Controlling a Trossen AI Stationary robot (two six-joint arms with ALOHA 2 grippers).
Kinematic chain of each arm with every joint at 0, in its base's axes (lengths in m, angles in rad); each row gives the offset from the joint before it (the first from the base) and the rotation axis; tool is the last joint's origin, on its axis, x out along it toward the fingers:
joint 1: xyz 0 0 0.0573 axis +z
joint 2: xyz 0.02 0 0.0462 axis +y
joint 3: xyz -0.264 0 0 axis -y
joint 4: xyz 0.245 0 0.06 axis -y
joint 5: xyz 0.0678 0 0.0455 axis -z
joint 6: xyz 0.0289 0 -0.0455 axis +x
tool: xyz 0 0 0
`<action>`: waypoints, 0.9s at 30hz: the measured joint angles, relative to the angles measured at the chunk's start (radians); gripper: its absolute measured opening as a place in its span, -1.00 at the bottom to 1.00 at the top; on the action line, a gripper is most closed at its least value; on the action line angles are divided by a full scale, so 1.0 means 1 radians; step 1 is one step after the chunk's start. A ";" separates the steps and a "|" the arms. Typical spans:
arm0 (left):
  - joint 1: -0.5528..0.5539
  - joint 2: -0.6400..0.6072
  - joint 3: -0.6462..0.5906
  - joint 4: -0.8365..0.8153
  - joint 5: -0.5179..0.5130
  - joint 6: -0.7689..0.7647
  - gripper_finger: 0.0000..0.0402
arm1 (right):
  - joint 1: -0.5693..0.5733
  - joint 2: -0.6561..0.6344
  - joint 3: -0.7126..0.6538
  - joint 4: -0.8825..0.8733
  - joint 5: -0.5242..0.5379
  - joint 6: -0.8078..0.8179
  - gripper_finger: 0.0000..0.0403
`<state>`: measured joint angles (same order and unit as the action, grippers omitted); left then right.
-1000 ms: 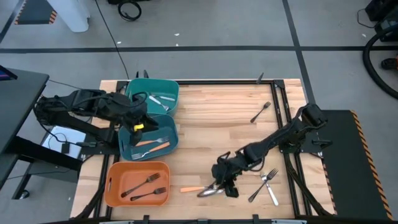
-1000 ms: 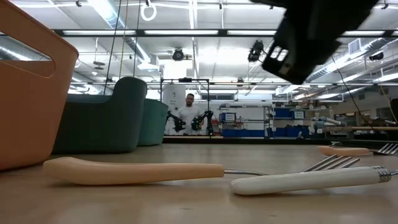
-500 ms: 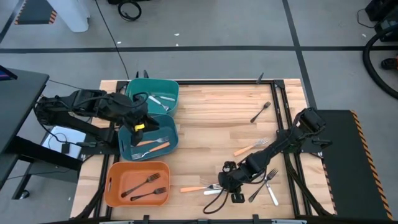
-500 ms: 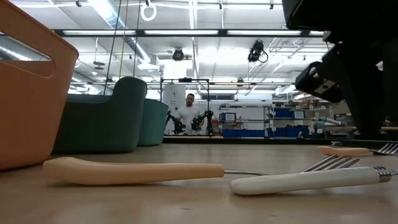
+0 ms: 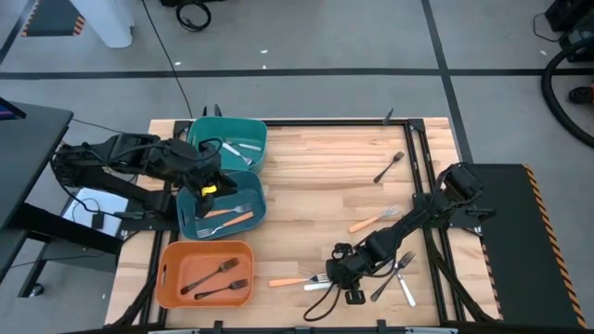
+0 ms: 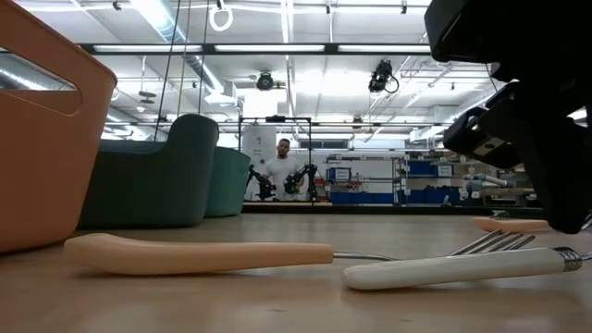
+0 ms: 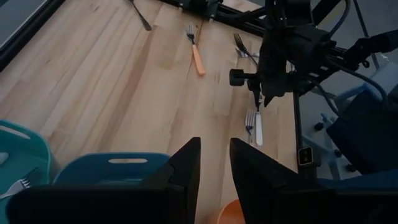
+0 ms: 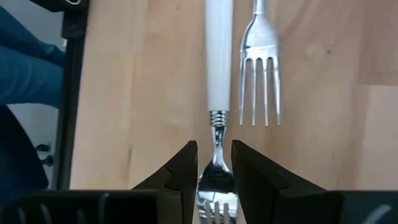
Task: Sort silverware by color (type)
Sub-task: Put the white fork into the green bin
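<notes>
Right end effector, slightly parted, straddles one white-handled fork; two black forks fill the orange bin.

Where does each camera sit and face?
High: overhead, looking straight down on the table; both arms show.
Low: table height, across the white-handled fork into the room; right arm looms.
Left wrist: over the blue bin, facing the right arm; own left claw open.
Right wrist: just above that fork; own right claw open.
All four share that fork.

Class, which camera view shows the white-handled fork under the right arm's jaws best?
The right wrist view: the white-handled fork fills it, its neck between the jaws. The low view shows it side-on, the high view tiny, the left wrist view far off.
</notes>
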<state>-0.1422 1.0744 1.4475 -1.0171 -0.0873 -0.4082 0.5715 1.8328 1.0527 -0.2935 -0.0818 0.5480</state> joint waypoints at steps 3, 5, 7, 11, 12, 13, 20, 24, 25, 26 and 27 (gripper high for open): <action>0.002 0.000 0.000 -0.005 0.000 0.000 -0.52 | 0.009 0.000 0.000 0.004 0.007 -0.001 -0.48; 0.002 0.000 0.000 -0.008 0.000 0.001 -0.52 | 0.016 0.000 -0.001 0.000 0.025 -0.013 -0.48; 0.002 0.000 0.000 -0.007 0.000 0.001 -0.52 | 0.019 0.000 -0.011 0.013 0.036 -0.018 -0.48; 0.002 0.000 0.000 -0.007 0.000 0.001 -0.52 | 0.021 0.000 -0.030 0.009 0.051 -0.016 -0.48; 0.002 0.000 0.000 -0.007 0.001 0.002 -0.52 | 0.022 0.000 -0.034 0.009 0.062 -0.014 -0.48; 0.002 0.000 0.000 -0.007 0.000 0.002 -0.52 | 0.022 0.000 -0.037 0.009 0.070 -0.011 -0.48; 0.002 0.000 0.000 -0.009 0.000 0.033 -0.52 | 0.024 0.000 -0.081 0.048 0.066 0.011 -0.48; 0.002 0.000 0.000 -0.010 -0.001 0.036 -0.52 | 0.025 -0.004 -0.110 0.066 0.060 0.034 -0.48; 0.002 0.000 0.000 -0.011 -0.003 0.035 -0.52 | 0.025 -0.005 -0.114 0.067 0.056 0.033 -0.48; 0.002 0.000 0.000 -0.014 -0.006 0.034 -0.52 | 0.025 -0.005 -0.121 0.073 0.053 0.032 -0.48; 0.002 0.000 0.000 -0.019 -0.006 0.029 -0.52 | 0.025 -0.006 -0.126 0.077 0.047 0.033 -0.49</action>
<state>-0.1406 1.0744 1.4475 -1.0356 -0.0929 -0.3797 0.5961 1.8270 0.9269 -0.2169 -0.0349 0.5805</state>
